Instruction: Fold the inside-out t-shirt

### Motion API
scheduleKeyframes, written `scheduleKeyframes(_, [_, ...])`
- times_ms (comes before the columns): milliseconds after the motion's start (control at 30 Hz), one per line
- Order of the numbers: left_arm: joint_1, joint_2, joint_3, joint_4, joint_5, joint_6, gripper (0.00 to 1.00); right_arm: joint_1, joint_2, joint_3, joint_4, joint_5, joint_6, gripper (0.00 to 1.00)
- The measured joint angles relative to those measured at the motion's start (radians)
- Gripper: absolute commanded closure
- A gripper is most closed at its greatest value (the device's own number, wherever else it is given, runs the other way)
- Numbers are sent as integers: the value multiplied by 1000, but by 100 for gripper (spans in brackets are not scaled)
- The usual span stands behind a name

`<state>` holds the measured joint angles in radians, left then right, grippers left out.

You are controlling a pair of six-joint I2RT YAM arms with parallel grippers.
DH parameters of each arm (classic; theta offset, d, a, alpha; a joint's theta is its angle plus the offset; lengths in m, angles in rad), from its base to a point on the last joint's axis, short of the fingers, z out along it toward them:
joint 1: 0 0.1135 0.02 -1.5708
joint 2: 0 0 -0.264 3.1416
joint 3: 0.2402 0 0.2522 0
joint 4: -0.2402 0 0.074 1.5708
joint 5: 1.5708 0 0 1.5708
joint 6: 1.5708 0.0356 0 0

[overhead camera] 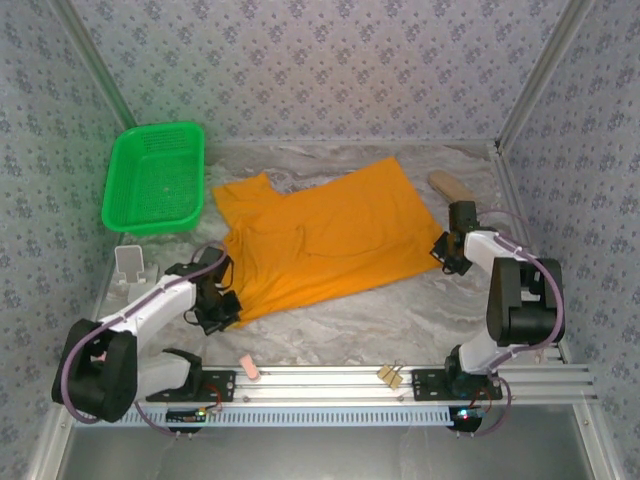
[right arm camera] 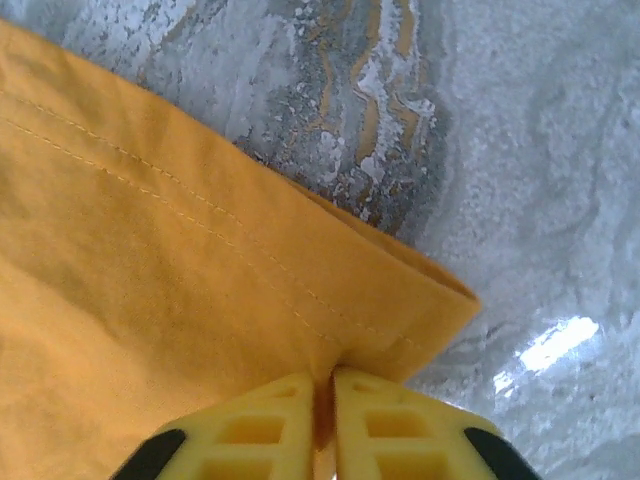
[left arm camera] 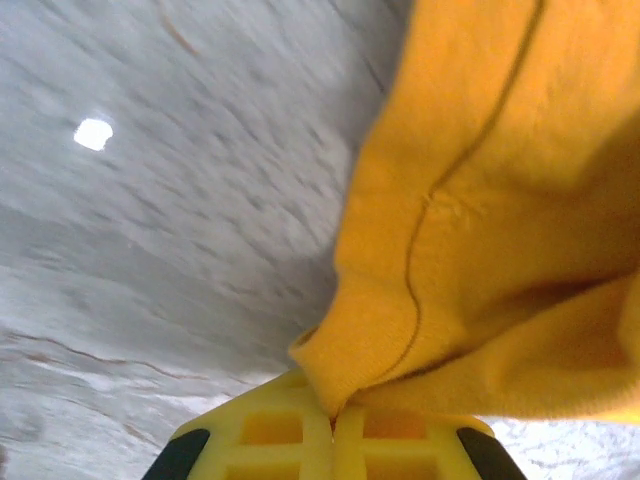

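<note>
The orange-yellow inside-out t-shirt [overhead camera: 330, 240] lay spread across the marbled worktop [overhead camera: 400, 320], slanting from near left to far right. The left claw [overhead camera: 230, 310] sat at its near-left corner and the right claw [overhead camera: 446, 256] at its right edge. Both seemed to pinch cloth, though the fingertips were hard to make out. A green basket [overhead camera: 155, 180] stood just beside the shirt's far-left sleeve.

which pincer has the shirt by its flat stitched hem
The right pincer, shut on the flat double-stitched hem corner of the orange-yellow cotton t-shirt; the left pincer pinches a bunched, seamed edge instead.
</note>
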<state>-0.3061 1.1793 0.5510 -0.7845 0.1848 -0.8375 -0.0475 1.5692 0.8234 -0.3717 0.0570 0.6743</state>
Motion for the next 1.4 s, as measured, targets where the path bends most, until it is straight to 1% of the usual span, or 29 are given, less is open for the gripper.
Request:
scheduleKeyframes(100, [54, -35, 4, -2, -2, 10, 100, -13, -12, -4, 4, 0, 23, 100])
scheduleKeyframes(333, [58, -114, 39, -52, -13, 9, 100, -27, -150, -28, -31, 74, 40, 100])
scheduleKeyframes(500, [57, -191, 40, -79, -25, -3, 100, -27, -170, -28, -59, 93, 36, 100])
scheduleKeyframes(533, [57, -201, 39, -82, -29, -5, 93, -27, -168, -28, -62, 94, 36, 99])
scheduleKeyframes(600, [57, -216, 39, -84, -28, -11, 64, -27, -154, -29, -69, 98, 41, 63])
scheduleKeyframes(633, [56, -217, 37, -84, -25, -13, 58, -28, -146, -32, -70, 105, 42, 60])
scheduleKeyframes(733, [57, -212, 14, -89, -8, -21, 53, -35, -145, -62, -72, 136, 40, 59])
scheduleKeyframes(833, [56, -212, 29, -148, -20, -20, 40, -32, -180, -76, -92, 161, 25, 60])
scheduleKeyframes(900, [55, -227, 77, -194, -53, -7, 34, -7, -214, -59, -97, 159, -14, 59])
scheduleKeyframes(933, [55, -236, 100, -197, -60, 2, 33, 15, -221, -43, -96, 142, -44, 59])
scheduleKeyframes(967, [55, -237, 126, -192, -61, 13, 35, 52, -222, -17, -86, 115, -77, 58])
scheduleKeyframes(1033, [46, -204, 160, -152, -33, 33, 40, 156, -214, 37, -42, 43, -133, 57])
scheduleKeyframes(1067, [29, -178, 170, -135, -23, 37, 43, 208, -205, 59, -14, 7, -154, 57])
scheduleKeyframes(1100, [-7, -132, 181, -109, -15, 39, 44, 269, -185, 89, 18, -46, -177, 57])
scheduleKeyframes(1200, [-140, 10, 203, -26, -26, 40, 45, 425, -77, 190, 105, -176, -239, 51])
scheduleKeyframes(1267, [-211, 87, 214, 5, -60, 41, 48, 502, 18, 267, 139, -237, -277, 49])
scheduleKeyframes(1333, [-244, 156, 219, 25, -106, 42, 58, 565, 126, 357, 154, -273, -320, 48])
scheduleKeyframes(1400, [-248, 201, 208, 37, -161, 33, 61, 605, 215, 436, 160, -300, -358, 48])
